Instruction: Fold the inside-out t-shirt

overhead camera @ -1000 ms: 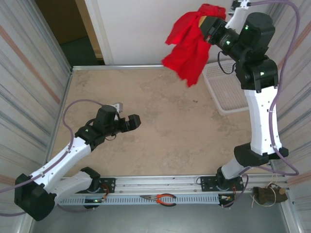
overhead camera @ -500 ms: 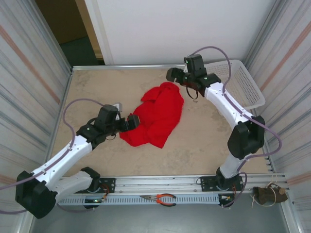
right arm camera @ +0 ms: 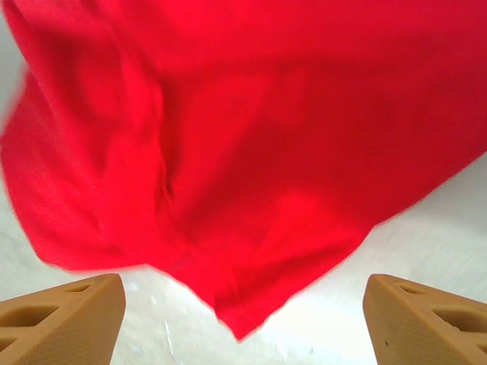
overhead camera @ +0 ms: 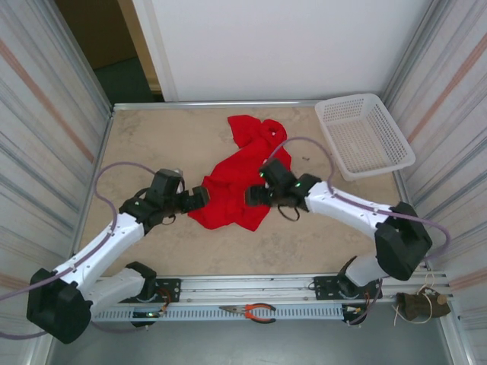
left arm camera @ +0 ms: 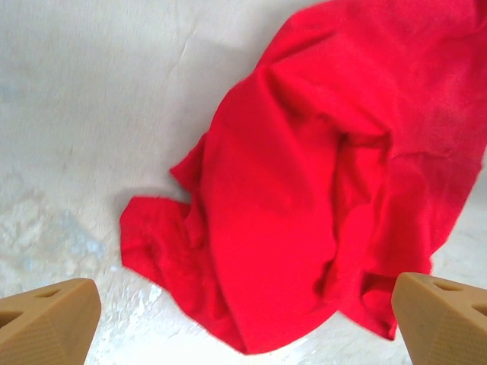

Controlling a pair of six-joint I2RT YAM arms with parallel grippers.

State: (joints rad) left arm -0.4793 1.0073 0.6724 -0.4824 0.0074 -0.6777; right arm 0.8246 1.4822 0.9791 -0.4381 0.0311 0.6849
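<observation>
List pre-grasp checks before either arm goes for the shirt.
1. t-shirt lying on the table, not gripped: ok.
2. left gripper open, at the shirt's left edge: ok.
3. right gripper open, at the shirt's right edge: ok.
4. Shirt spread flat: not ok, it is a crumpled heap.
5. Collar and sleeves located: cannot tell.
6. basket apart from the shirt: ok.

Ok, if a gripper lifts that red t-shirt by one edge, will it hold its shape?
Probably not: the t-shirt lies crumpled in soft folds, so it would likely hang limp. It looks thin and light; a push would probably bunch it on the table rather than slide it whole.
</observation>
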